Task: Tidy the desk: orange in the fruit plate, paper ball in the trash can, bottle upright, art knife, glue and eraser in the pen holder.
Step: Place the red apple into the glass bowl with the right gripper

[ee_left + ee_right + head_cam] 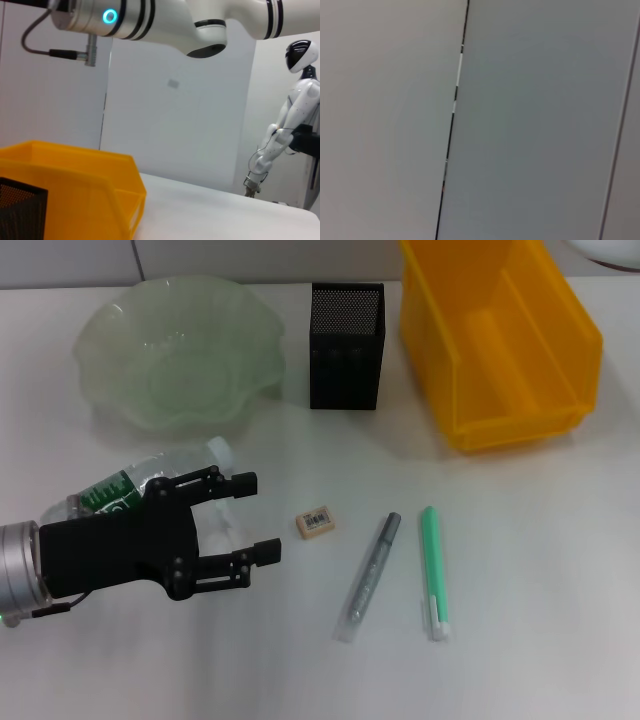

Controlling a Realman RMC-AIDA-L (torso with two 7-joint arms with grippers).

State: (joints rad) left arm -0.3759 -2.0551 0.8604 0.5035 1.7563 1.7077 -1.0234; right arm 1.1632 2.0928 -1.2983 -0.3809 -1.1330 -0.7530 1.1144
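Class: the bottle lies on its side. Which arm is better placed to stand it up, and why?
Left. The left gripper is open just over the lying bottle. The right arm appears across the top of the left wrist view.

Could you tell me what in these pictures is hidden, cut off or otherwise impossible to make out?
- Bottle: head view, its lower part is covered by the left gripper, so any contact is unclear.
- Right gripper: in no view; the right wrist view shows only a blank wall.
- Pen holder: head view, its inside is hidden behind the mesh walls.
- Yellow bin: head view, top edge cuts it off.
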